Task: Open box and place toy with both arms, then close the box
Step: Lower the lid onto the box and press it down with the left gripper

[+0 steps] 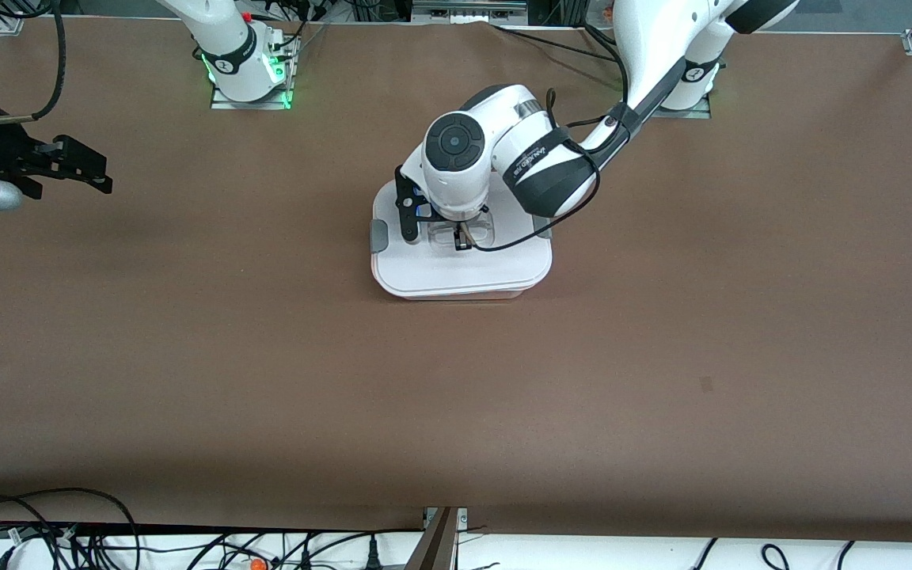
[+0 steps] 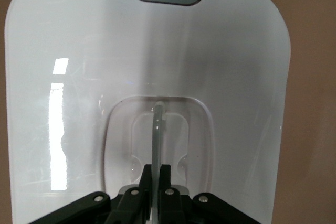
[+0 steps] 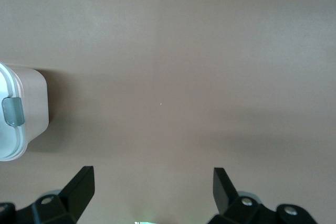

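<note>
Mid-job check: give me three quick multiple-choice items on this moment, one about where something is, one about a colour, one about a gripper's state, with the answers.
1. Where is the left gripper?
A. over bare table
B. at the handle in the middle of the lid
C. at a side clip

2. What colour is the lid of the box?
A. white
B. blue
C. black

3. How are the fingers of the right gripper?
A. shut on the lid
B. shut on nothing
C. open, holding nothing

Answers: 1 B, the left wrist view shows its fingers closed on the clear handle. 2 A, the lid looks white in both views. 3 C, its fingers stand wide apart over bare table, well away from the box.
</note>
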Tool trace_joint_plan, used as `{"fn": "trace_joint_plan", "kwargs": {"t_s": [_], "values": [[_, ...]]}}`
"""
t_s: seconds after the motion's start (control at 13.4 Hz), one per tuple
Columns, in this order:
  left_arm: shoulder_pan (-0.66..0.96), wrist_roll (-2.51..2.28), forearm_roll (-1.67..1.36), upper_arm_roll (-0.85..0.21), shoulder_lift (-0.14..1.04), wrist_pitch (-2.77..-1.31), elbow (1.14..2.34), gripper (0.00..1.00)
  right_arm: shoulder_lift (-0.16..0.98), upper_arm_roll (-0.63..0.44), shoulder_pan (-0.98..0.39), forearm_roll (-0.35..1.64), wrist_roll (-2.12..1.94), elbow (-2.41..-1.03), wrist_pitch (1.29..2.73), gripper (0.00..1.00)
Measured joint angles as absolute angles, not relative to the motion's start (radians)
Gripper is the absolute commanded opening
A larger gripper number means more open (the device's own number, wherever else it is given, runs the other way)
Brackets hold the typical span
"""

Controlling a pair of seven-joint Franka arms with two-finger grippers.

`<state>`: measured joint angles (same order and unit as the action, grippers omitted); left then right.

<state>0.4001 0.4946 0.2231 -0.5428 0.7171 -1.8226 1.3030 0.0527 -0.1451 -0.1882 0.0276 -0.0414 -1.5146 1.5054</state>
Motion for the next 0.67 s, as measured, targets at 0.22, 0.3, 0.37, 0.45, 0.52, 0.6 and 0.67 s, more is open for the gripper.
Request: {"fn": "trace_joint_plan", "kwargs": {"t_s": [0.22, 0.3, 0.37, 0.45, 0.52, 0.6, 0.67], "values": [[0.401, 0.491, 0.224, -0.542, 0.721, -1.824, 1.303, 0.0, 0.053, -0.145, -0.188, 0.028, -0.041, -1.515, 1.505, 1.0], [0.401, 0.491, 0.227, -0.542, 0.721, -1.824, 1.303, 0.0, 0.053, -0.145, -0.188, 0.028, -0.041, -1.515, 1.505, 1.0], [0.402, 0.491, 0.233, -0.542, 0.721, -1.825, 1.303, 0.0, 0.053, -0.145, -0.188, 0.028, -0.041, -1.515, 1.505, 1.0], [0.403, 0.491, 0.243, -0.543, 0.721, -1.826, 1.303, 0.0, 0.053, -0.145, -0.188, 0.028, -0.041, -1.515, 1.505, 1.0], [0.405, 0.491, 0.26, -0.543, 0.721, -1.826, 1.303, 0.0, 0.053, -0.145, -0.188, 0.028, -0.041, -1.515, 1.505, 1.0], [0.409, 0.492, 0.273, -0.544, 0.721, -1.826, 1.303, 0.0, 0.053, -0.145, -0.188, 0.028, -0.041, -1.515, 1.505, 1.0], [0.416, 0.492, 0.285, -0.545, 0.721, -1.826, 1.302, 0.0, 0.053, -0.145, -0.188, 0.028, -0.041, -1.515, 1.505, 1.0]]}}
